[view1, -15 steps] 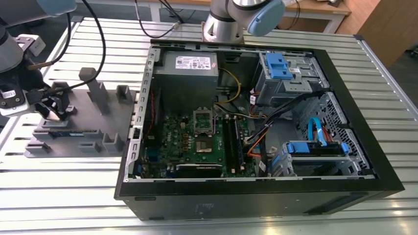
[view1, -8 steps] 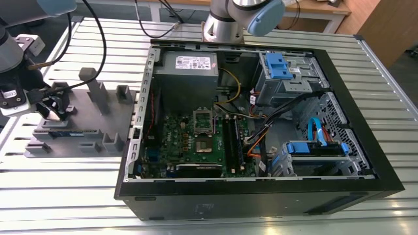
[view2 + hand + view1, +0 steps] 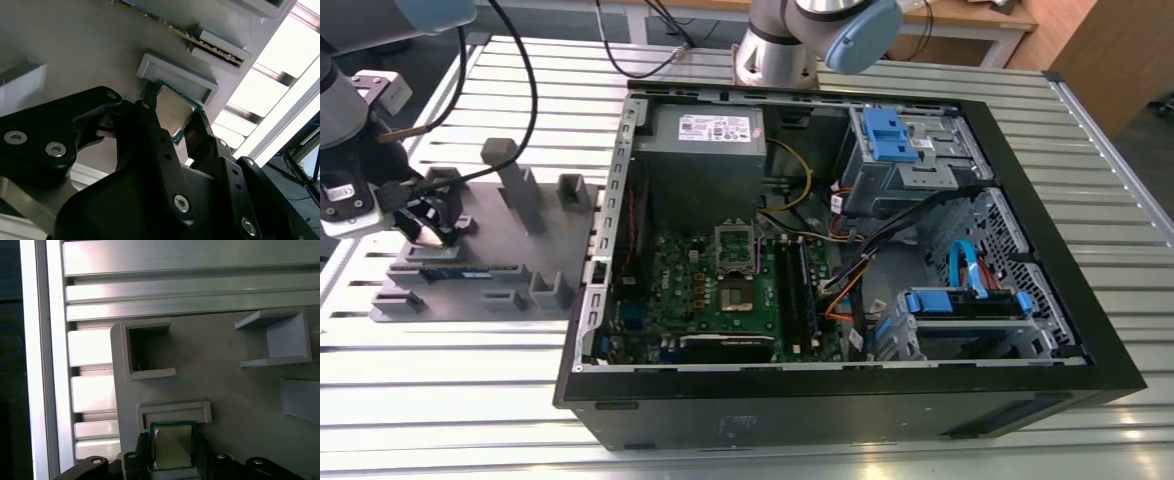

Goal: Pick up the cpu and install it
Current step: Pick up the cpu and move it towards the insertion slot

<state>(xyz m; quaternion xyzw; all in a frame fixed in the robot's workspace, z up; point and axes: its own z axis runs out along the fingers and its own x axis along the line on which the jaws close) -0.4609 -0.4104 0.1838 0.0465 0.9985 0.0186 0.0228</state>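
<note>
At the exterior view's left, the gripper (image 3: 430,228) hangs over the grey tray (image 3: 480,300). In the first wrist view its 2 fingers (image 3: 144,450) clamp opposite edges of the cpu (image 3: 171,447), narrowly spread, at the tray's shallow recess (image 3: 175,411)

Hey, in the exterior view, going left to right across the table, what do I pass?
End effector, at the left end of the tray → tall tray post → motherboard → orange cables → blue drive cage.
</note>
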